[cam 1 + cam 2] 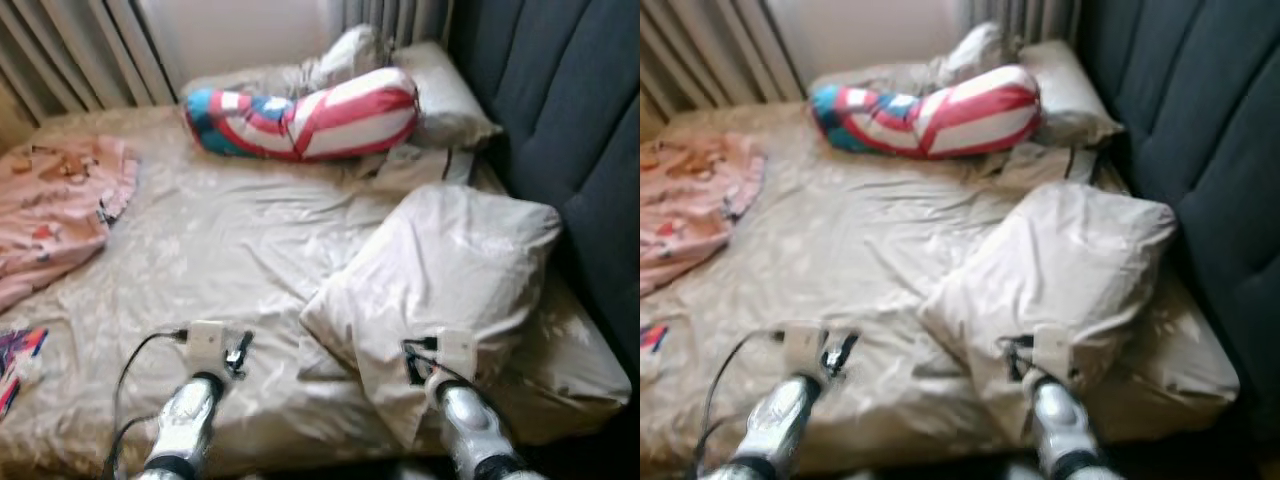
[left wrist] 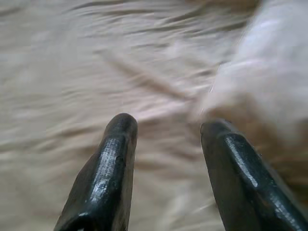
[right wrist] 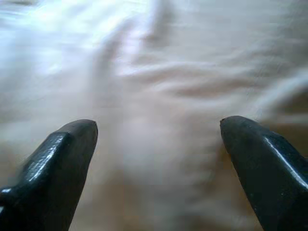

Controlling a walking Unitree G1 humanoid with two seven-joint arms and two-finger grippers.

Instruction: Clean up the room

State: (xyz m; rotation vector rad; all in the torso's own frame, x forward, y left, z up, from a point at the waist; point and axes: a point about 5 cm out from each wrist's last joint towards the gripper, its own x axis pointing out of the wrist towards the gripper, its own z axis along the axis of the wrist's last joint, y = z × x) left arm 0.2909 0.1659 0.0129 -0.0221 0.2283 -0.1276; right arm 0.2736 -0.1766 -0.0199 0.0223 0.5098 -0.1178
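Note:
A large beige pillow (image 1: 450,260) lies crumpled on the right side of the bed, near the front edge. My right gripper (image 3: 159,127) is open wide, and pale pillow fabric lies right in front of its fingers (image 3: 62,149). My left gripper (image 2: 166,127) is open too and hovers low over the beige sheet (image 1: 220,240), left of the pillow, with the pillow's edge (image 2: 269,82) beside one finger. Nothing is held in either gripper. A red, white and blue bolster (image 1: 310,115) lies across the back of the bed.
A pink patterned cloth (image 1: 55,200) is spread over the bed's left side, with a small colourful item (image 1: 20,355) near the front left. More beige pillows (image 1: 440,95) lean at the back. A dark padded headboard (image 1: 570,110) runs along the right. Curtains (image 1: 70,50) hang behind.

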